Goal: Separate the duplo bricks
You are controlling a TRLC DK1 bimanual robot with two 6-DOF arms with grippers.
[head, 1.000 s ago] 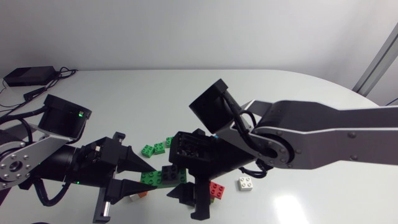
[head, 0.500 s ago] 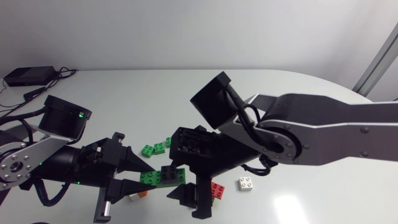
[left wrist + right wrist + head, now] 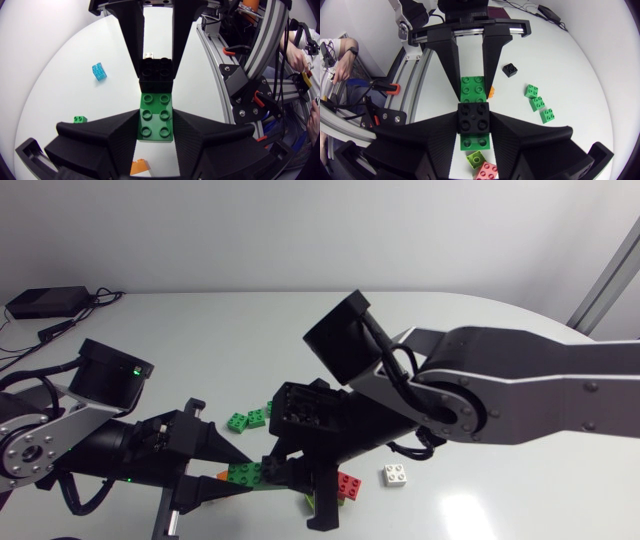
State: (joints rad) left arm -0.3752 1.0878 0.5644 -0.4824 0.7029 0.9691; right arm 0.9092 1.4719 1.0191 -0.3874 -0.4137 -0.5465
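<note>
A long green duplo brick (image 3: 156, 117) with a black brick (image 3: 156, 75) stuck on its far end hangs well above the table. My left gripper (image 3: 156, 127) is shut on the green brick, one finger on each side. My right gripper (image 3: 474, 125) faces it and is shut on the black brick (image 3: 474, 118). Beyond that, the green brick (image 3: 475, 87) runs on between the left gripper's fingers (image 3: 447, 55). In the head view both grippers meet low at the front middle, around the green brick (image 3: 245, 472) and the black brick (image 3: 272, 468).
Loose on the table lie a row of small green bricks (image 3: 247, 419), a red brick (image 3: 349, 485), a white brick (image 3: 396, 474), an orange piece (image 3: 222, 476) and a lime brick (image 3: 476, 159). A light blue brick (image 3: 99, 71) and a small black brick (image 3: 509, 69) lie further off.
My right gripper's fingers have shut onto the black brick. The left arm has shifted slightly with the green brick still in its gripper.
</note>
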